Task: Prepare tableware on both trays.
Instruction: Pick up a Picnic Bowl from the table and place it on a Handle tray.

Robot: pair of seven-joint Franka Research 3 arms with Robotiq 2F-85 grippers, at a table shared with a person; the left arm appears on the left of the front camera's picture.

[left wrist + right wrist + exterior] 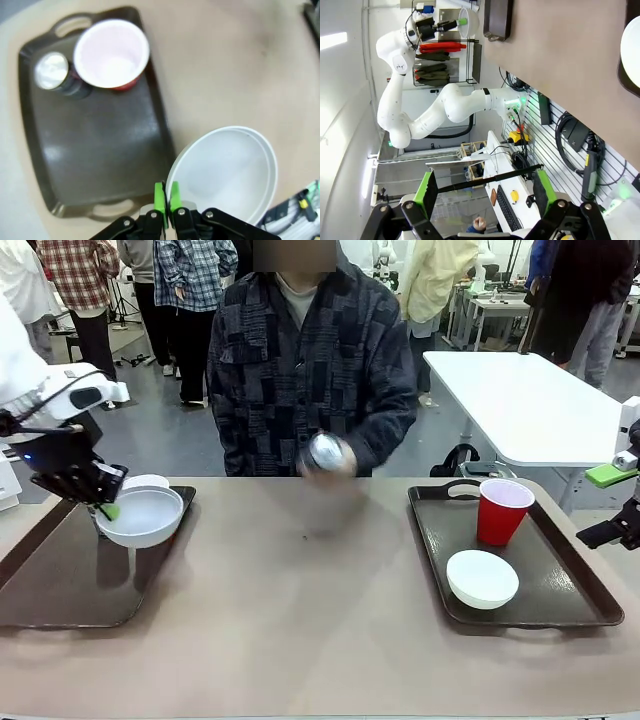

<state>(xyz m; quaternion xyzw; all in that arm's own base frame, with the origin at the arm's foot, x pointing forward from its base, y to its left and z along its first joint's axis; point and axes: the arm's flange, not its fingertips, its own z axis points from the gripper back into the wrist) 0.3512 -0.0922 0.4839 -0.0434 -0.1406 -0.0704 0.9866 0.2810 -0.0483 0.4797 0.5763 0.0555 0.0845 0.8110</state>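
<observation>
Two trays sit on the bench: the right tray [590, 602] already holds a red cup [503, 510] and a white bowl [482, 578], but no can. The left gripper [166, 196], fingers clamped on a second bowl's [143, 516] rim, carries it above the left tray [100, 145], where a cup [111, 54] and can [54, 72] stand. The person's hand [328, 456] holds the last can [324, 450] over the bench, and the right gripper [485, 187] waits off the bench edge, fingers apart.

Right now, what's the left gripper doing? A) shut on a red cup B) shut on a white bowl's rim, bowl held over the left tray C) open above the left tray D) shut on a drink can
B: the left gripper has its green pads pinched on the rim of the white bowl, which hangs above the left tray.
</observation>
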